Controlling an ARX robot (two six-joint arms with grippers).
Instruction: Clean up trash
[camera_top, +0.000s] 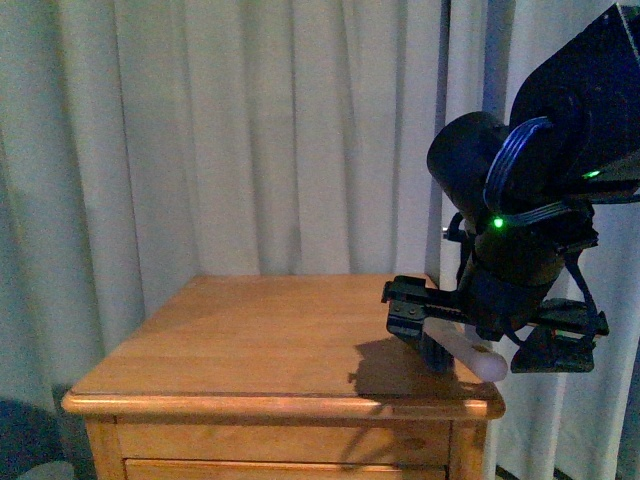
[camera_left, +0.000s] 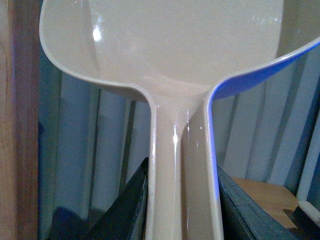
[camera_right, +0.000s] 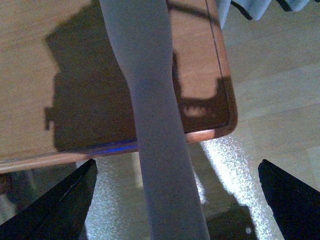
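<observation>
The right gripper (camera_right: 176, 170) hangs with its jaws spread wide, a pale handle (camera_right: 150, 100) running between them clear of both fingers, and beneath it lie the corner of a wooden nightstand (camera_top: 270, 340) and light floor (camera_right: 270, 100). The left gripper (camera_left: 182, 167) is clamped on the stem of a beige dustpan (camera_left: 170, 50), whose scoop spreads ahead of it against pale curtains (camera_left: 75, 125); the trash is in sight in none of the three views
</observation>
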